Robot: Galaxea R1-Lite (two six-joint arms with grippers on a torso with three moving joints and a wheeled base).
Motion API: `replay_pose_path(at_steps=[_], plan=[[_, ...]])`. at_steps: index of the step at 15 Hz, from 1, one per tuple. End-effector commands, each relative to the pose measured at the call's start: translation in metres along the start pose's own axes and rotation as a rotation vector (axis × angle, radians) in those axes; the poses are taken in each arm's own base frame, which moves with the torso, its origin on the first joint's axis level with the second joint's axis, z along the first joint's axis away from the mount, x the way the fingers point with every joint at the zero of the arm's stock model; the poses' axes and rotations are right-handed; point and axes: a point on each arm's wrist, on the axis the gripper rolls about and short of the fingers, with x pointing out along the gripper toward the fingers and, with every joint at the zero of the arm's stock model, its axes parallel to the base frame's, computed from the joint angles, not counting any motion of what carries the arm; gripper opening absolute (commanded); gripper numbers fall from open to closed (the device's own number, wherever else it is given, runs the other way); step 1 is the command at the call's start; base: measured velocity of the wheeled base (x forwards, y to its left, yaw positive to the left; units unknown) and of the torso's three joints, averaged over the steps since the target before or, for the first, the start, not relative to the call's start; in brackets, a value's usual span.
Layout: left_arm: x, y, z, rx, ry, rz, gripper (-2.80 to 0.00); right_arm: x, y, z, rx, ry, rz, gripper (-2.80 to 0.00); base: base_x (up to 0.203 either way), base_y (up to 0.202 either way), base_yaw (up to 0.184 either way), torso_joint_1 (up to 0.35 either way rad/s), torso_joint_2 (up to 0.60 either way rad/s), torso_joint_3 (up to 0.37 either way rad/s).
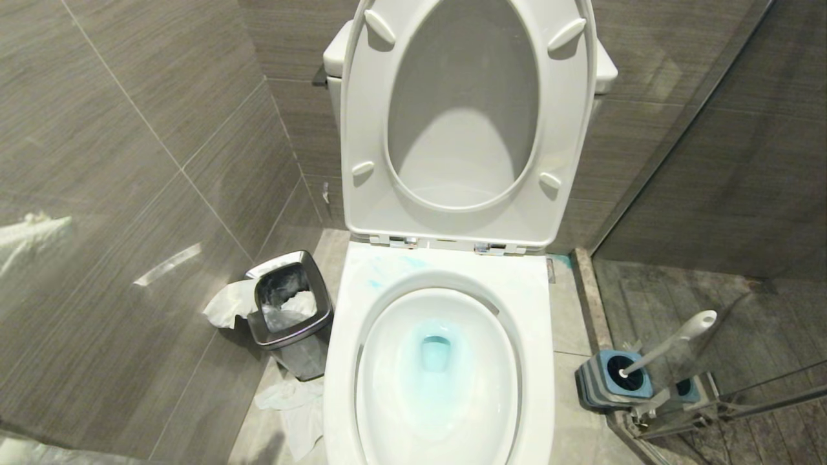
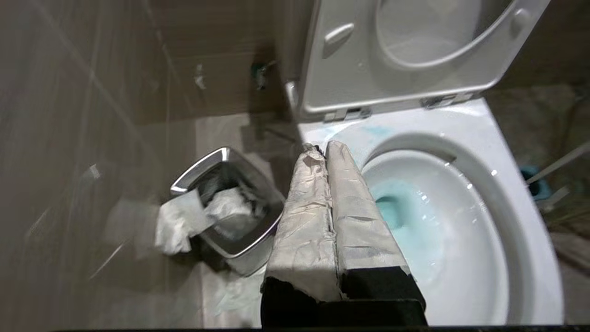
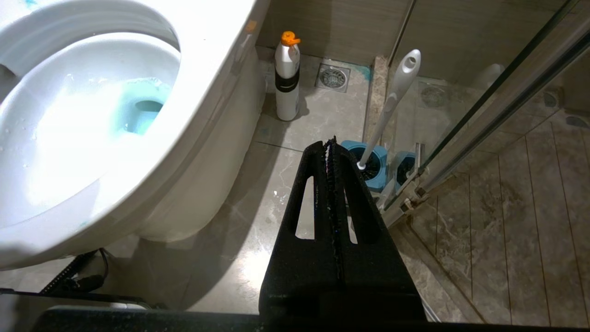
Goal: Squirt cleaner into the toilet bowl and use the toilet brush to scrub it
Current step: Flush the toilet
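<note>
The white toilet bowl [image 1: 536, 336] stands open, seat and lid raised, with turquoise cleaner [image 1: 434, 371] tinting the water and smeared on the rim. A white bottle with an orange cap [image 3: 286, 78] stands on the floor beside the bowl. The toilet brush [image 1: 672, 342] leans in its blue-and-grey holder [image 1: 614, 381] at the right, its bristle head hidden inside. My left gripper [image 2: 322, 148], fingers wrapped in pale tape, is shut and empty out to the left of the bowl. My right gripper [image 3: 329, 144] is shut and empty, low over the floor, short of the holder [image 3: 368, 163]. Only my left gripper's tip shows in the head view, at the left edge.
A small steel bin [image 1: 291, 310] with crumpled tissue stands left of the bowl, more tissue [image 1: 294, 403] on the floor by it. Tiled walls close in at the left and back. A glass shower partition [image 1: 711, 161] with a metal rail runs along the right. A floor drain [image 3: 333, 77] lies behind the bottle.
</note>
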Motion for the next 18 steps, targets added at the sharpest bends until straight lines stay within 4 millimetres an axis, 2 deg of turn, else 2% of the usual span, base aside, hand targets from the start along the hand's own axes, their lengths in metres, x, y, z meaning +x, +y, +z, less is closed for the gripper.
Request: replay_pose_path(at_steps=[1,4,7,10,12,14,18], plan=[[0.033,0.000,0.016,-0.036,0.014,-0.072,-2.80,0.000,0.000,0.000,-0.001,0.000,0.001,-2.80,0.000,0.000,0.000,0.000,0.00,0.000],[0.047,-0.001,0.026,-0.044,0.006,-0.092,-2.80,0.000,0.000,0.000,-0.001,0.000,0.001,-2.80,0.000,0.000,0.000,0.000,0.00,0.000],[0.087,0.005,0.039,-0.046,0.000,-0.087,-2.80,0.000,0.000,0.000,-0.001,0.000,0.001,-2.80,0.000,0.000,0.000,0.000,0.00,0.000],[0.133,0.014,0.061,-0.025,-0.098,-0.079,-2.80,0.000,0.000,0.000,-0.001,0.002,0.001,-2.80,0.000,0.000,0.000,0.000,0.00,0.000],[0.152,0.018,0.076,-0.017,-0.140,-0.069,-2.80,0.000,0.000,0.000,-0.001,0.002,0.001,-2.80,0.000,0.000,0.000,0.000,0.00,0.000],[0.165,0.021,0.085,-0.021,-0.128,-0.052,-2.80,0.000,0.000,0.000,-0.001,-0.001,0.001,-2.80,0.000,0.000,0.000,0.000,0.00,0.000],[0.191,0.029,0.100,-0.023,-0.110,0.115,-2.80,0.000,0.000,0.000,-0.001,0.000,0.001,-2.80,0.000,0.000,0.000,0.000,0.00,0.000]])
